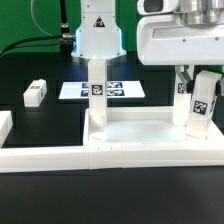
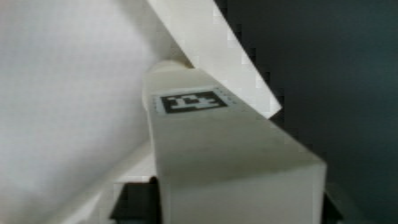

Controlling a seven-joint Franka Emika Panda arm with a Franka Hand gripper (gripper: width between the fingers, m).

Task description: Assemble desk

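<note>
Gripper [image 1: 197, 85] sits over an upright leg block [image 1: 204, 102] at the tabletop's [image 1: 140, 132] end on the exterior view's right; whether it clamps is unclear. A second leg [image 1: 97, 95] stands on the tabletop. A third leg [image 1: 35, 92] lies on the black bench [image 1: 30, 122], beside the marker board [image 1: 128, 90].

A tagged white leg block [image 2: 222, 165] looms close, white tabletop [image 2: 63, 90] beside it.
</note>
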